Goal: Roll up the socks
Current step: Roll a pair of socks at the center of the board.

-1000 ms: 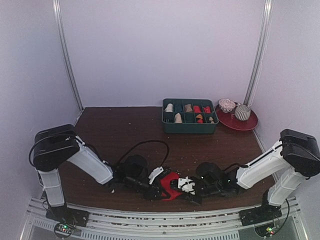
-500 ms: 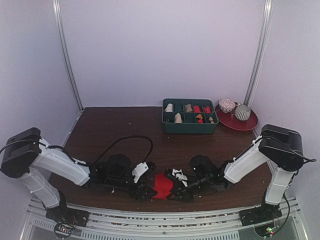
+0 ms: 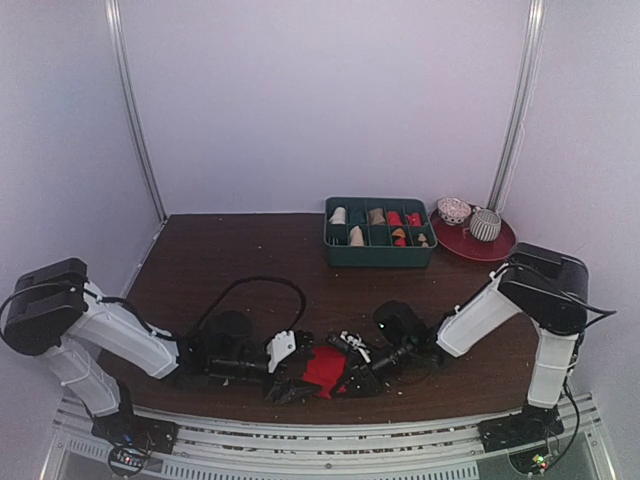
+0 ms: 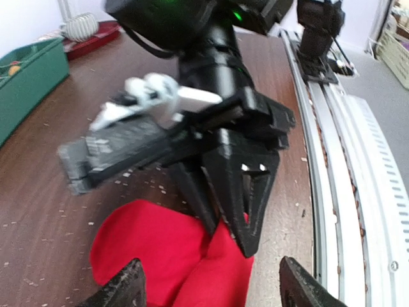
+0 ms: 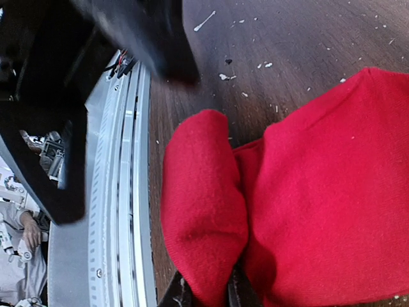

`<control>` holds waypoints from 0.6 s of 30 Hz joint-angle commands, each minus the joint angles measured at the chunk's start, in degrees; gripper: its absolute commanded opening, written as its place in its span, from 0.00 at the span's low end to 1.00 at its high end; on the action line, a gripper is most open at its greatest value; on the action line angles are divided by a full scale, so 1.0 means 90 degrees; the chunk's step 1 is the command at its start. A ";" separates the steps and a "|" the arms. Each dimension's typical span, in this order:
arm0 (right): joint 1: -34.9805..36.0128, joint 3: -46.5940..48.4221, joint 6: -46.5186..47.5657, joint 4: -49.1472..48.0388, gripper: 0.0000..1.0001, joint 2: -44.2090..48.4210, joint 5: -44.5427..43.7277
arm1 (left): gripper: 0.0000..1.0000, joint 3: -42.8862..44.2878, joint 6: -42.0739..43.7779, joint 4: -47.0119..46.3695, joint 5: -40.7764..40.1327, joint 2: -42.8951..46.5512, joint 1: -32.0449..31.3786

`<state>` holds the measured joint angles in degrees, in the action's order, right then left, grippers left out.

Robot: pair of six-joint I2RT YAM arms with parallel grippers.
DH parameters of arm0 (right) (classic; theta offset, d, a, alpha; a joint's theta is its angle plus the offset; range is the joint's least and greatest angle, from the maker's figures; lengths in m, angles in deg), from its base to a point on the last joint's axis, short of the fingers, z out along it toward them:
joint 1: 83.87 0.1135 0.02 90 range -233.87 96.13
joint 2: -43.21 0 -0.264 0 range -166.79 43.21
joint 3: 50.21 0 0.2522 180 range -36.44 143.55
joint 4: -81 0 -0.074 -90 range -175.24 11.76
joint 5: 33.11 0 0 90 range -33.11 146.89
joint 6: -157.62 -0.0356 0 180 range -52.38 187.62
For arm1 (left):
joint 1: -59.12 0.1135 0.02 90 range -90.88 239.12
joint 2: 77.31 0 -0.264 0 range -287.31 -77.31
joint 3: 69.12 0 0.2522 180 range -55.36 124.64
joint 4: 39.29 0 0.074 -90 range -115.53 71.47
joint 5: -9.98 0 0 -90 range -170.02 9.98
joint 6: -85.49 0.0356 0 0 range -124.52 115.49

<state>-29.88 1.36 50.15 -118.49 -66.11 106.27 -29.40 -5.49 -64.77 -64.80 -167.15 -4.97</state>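
A bright red sock (image 3: 322, 367) lies bunched on the brown table near the front edge, between my two grippers. My left gripper (image 3: 293, 386) (image 4: 211, 293) is open. Its fingertips (image 4: 126, 291) stand on either side of the sock (image 4: 156, 246) without gripping it. From the right, my right gripper (image 3: 353, 376) (image 5: 204, 298) is shut on a folded lobe of the red sock (image 5: 203, 217). In the left wrist view its black fingers (image 4: 246, 192) press down into the fabric. Red fabric shows here.
A green compartment box (image 3: 380, 255) of small rolled bundles stands at the back. A red plate (image 3: 473, 245) with a bowl and a cup lies to its right. The metal rail (image 3: 320, 440) (image 5: 121, 192) runs just in front of the sock. Crumbs dot the table.
My left gripper has opened, let go of the red sock, and drawn back a little to the left. My right gripper has moved left with the sock's fold held in it.
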 commanded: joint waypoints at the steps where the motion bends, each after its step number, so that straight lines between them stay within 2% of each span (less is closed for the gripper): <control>1: -0.0012 -0.0337 -0.0231 0.1812 0.13 -0.0698 -0.0622 | 0.70 0.0271 0.0366 0.0070 0.0587 -0.0498 -0.0128; 6: -0.0141 -0.0379 -0.0203 0.1830 0.13 -0.0712 -0.0566 | 0.68 0.0324 0.0161 0.0381 0.0341 -0.0795 -0.0271; 14: -0.0234 -0.0372 -0.0076 0.1943 0.13 -0.0707 -0.0569 | 0.58 0.0235 -0.0202 0.0621 -0.0390 -0.0952 -0.0281; 16: -0.0247 -0.0388 -0.0080 0.1934 0.13 -0.0705 -0.0567 | 0.52 0.0292 -0.0192 0.0664 -0.0492 -0.1043 -0.0281; 18: -0.0257 -0.0391 -0.0088 0.1944 0.13 -0.0701 -0.0570 | 0.39 0.0431 -0.0154 0.0771 -0.0461 -0.1189 -0.0281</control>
<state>-31.32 1.92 49.25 -118.60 -67.34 108.90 -27.39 -6.03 -60.84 -67.05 -175.30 -7.20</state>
